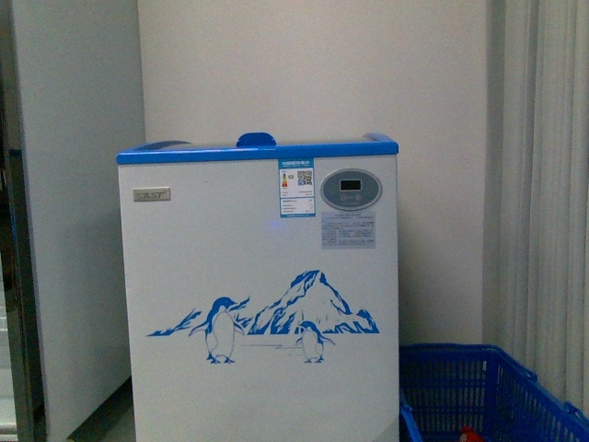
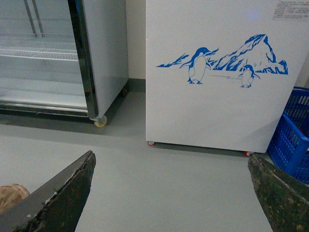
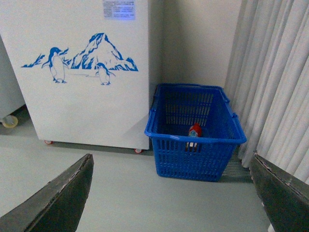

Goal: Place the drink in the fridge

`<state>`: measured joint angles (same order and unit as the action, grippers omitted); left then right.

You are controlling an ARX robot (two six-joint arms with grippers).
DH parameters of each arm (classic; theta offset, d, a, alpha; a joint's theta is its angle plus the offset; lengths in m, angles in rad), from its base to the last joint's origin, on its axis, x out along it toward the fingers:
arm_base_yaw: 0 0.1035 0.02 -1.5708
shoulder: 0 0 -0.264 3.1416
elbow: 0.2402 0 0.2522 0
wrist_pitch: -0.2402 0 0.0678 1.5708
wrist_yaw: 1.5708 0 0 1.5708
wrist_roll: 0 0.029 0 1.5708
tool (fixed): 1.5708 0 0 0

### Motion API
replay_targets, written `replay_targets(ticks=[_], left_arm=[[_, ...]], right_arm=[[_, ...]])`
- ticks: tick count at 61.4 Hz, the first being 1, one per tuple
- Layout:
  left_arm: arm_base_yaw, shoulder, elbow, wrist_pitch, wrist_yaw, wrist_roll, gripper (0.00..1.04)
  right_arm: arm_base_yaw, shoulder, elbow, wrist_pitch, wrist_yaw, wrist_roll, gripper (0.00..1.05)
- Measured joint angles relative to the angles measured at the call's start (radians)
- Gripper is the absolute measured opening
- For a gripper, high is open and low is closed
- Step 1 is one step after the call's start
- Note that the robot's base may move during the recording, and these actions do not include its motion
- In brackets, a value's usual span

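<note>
Front view: fridge (image 1: pixel 258 295) with blue rim and grey panel; sticker print unreadable. Left wrist view adds cabinet (image 2: pixel 104 53) shelves. Only right wrist view shows the whole basket (image 3: pixel 217 141), drink (image 3: pixel 194 131) inside, red cap up. Left gripper (image 2: pixel 170 159) and right gripper (image 3: pixel 170 158): jaws spread, empty.

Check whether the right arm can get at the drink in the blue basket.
Probably yes: the right tool is open, the blue basket is open-topped, and nothing shows between that tool and the drink.
</note>
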<state>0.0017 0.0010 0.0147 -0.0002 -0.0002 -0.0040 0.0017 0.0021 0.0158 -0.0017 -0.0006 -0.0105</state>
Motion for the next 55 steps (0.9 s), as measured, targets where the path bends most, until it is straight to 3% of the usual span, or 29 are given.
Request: replay_targets(ticks=[55], left_arm=[[0.0, 0.0, 0.0, 0.0, 0.001, 0.0, 0.97]], right_arm=[[0.0, 0.0, 0.0, 0.0, 0.0, 0.0, 0.97]])
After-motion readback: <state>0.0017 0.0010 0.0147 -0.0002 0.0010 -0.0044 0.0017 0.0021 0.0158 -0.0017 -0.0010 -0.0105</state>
